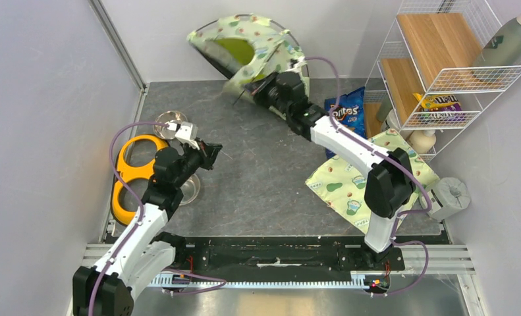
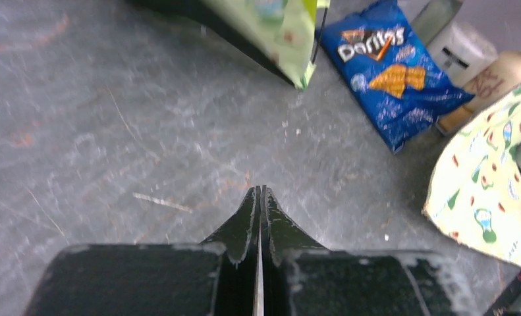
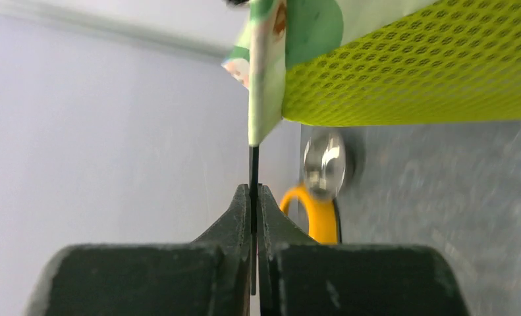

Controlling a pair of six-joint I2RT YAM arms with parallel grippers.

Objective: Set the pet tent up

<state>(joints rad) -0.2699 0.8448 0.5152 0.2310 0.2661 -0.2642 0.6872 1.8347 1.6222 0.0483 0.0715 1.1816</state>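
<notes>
Cream-green pet tent (image 1: 257, 49) at the far middle of the grey table (image 1: 257, 184), held by one pole.
Tent sits tilted by the back wall, its lime mesh panel (image 3: 409, 59) showing. Right gripper (image 3: 254, 192) is pinched tight on a thin black pole (image 3: 253, 164) that emerges from the tent's fabric hem. Left gripper (image 2: 261, 192) hovers over bare table on the left side, jaws pressed together and empty. Blue Doritos bag (image 1: 345, 113) lies just right of the tent, and a flat avocado-print pad (image 1: 350, 187) lies nearer, partly under the right arm.
</notes>
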